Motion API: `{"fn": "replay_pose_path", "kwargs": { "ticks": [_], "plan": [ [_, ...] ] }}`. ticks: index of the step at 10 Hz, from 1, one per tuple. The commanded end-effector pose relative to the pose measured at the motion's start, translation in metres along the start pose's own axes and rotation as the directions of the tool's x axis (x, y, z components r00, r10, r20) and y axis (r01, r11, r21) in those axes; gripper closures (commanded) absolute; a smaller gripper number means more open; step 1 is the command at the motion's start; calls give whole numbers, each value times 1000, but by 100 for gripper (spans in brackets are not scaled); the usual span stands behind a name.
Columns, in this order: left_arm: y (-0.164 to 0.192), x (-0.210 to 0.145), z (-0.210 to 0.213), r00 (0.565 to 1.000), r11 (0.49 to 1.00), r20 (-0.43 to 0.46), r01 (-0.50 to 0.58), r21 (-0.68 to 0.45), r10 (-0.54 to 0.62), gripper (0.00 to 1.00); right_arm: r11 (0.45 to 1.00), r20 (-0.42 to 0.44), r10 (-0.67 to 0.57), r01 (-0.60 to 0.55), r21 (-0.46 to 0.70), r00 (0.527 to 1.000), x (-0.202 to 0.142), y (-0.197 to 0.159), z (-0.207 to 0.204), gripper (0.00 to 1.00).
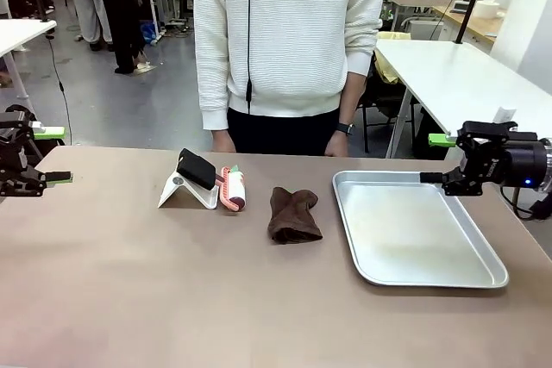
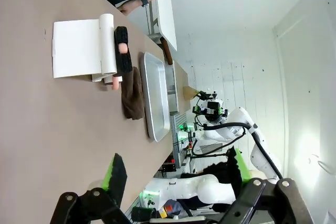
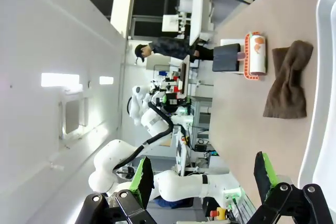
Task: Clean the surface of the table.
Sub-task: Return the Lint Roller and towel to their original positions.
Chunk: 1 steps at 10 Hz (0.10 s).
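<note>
Nearest me is the bare near stretch of the table (image 1: 172,299), its greyish-brown top running the full width of my front view. Farther across it, I see a white stand (image 1: 185,191) with a black pad (image 1: 197,168) resting on it, left of centre. Touching its right side lies a lint roller (image 1: 233,189) with a pink frame. A crumpled brown cloth (image 1: 293,215) sits just right of that, near the middle. On the right, a shiny metal tray (image 1: 418,230) lies flat.

My left gripper (image 1: 39,157) hangs at the table's left edge, fingers spread and holding nothing. My right gripper (image 1: 442,159) hovers above the tray's far right corner, likewise spread wide and empty.

A person (image 1: 289,40) in a white sweater stands at the far side, hands at the table edge.
</note>
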<state>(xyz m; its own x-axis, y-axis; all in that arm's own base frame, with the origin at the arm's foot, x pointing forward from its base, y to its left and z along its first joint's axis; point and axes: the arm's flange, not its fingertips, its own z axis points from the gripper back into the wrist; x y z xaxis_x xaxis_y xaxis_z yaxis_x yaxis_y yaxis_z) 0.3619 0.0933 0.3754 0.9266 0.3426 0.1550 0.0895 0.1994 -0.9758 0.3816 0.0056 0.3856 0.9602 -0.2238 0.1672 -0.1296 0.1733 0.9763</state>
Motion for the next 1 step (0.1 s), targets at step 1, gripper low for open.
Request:
{"fn": "replay_pose_path", "kwargs": {
  "ticks": [1],
  "plan": [
    [-2,-5,-1,1000,1000,-10,1,-4,-1,0,1000,1,13,-13,10,1000,0,1,4,0]
  ]
}}
